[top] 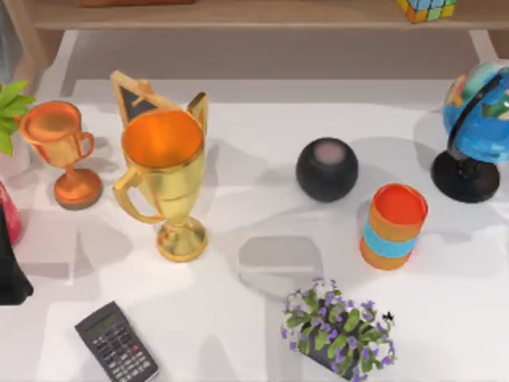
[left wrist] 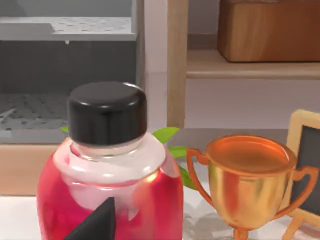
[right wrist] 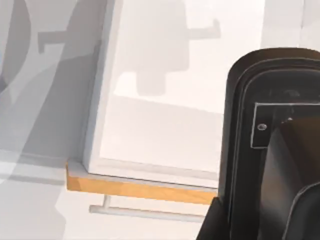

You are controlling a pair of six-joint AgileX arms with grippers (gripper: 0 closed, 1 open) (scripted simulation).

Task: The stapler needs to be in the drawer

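No readable text, label, brand, number or sign appears anywhere in these views. The calculator [top: 117, 342] at the near left of the table has rows of keys and a small display, but the key markings are too small to make out and the display shows no legible digits. The globe [top: 479, 107] at the far right carries coloured map patches with no legible names. The small framed chalkboard [top: 137, 99] behind the large gold trophy [top: 165, 177] shows no legible writing. The red bottle [left wrist: 107, 195] with the black cap has no printed label.
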